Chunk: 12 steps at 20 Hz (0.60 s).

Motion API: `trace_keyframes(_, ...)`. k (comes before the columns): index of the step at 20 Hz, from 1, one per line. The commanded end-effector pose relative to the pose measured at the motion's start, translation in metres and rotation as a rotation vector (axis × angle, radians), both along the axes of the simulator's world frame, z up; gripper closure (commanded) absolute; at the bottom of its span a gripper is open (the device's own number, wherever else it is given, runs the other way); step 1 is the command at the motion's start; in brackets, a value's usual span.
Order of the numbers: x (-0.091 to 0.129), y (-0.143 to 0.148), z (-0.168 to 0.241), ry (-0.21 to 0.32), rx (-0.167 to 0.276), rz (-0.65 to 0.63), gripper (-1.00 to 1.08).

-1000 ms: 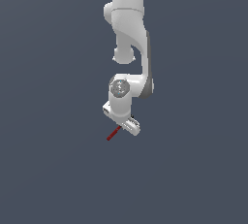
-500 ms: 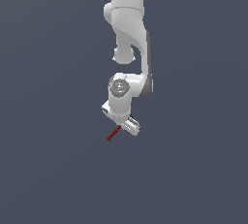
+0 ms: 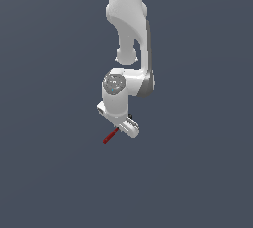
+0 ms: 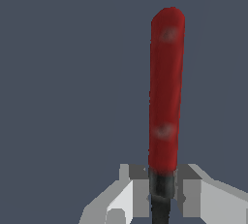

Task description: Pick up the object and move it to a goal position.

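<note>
Moved slightly since a second ago: the wrist, gripper and tool sit a little further left in the exterior view.

Holds the object (image 3: 110, 136) between the fingers of the gripper (image 3: 120, 128), clamped on the dark shaft just past the red handle. Seen in the wrist view as a long red handle (image 4: 166, 92) running straight out from the gripper (image 4: 161, 194), with the two pale fingertips (image 4: 191, 189) pressed against the dark shaft (image 4: 161, 196) from either side. Head of the tool hidden behind the fingers; cannot tell its shape from either view.

Hangs clear of any surface in the exterior view, handle slanting down toward the exterior view's left, its free end the lowest point. Sits directly under the white wrist (image 3: 117, 94), near the middle of the picture. Shows only a flat, uniform dark grey-blue background (image 3: 49, 172) all around; cannot make out a counter, its edges or its corners, so cannot place the object against them.
</note>
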<state>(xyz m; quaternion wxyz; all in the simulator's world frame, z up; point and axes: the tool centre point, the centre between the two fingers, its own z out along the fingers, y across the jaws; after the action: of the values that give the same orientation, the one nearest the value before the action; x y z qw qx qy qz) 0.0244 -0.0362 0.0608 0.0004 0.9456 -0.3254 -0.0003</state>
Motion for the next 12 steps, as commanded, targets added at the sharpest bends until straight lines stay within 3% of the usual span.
trace_keyframes(1,0.008,-0.007,0.017,-0.001,0.0,0.0,1.08)
trace_keyframes(12,0.025,-0.022,0.05,-0.001,0.0,0.001,1.08)
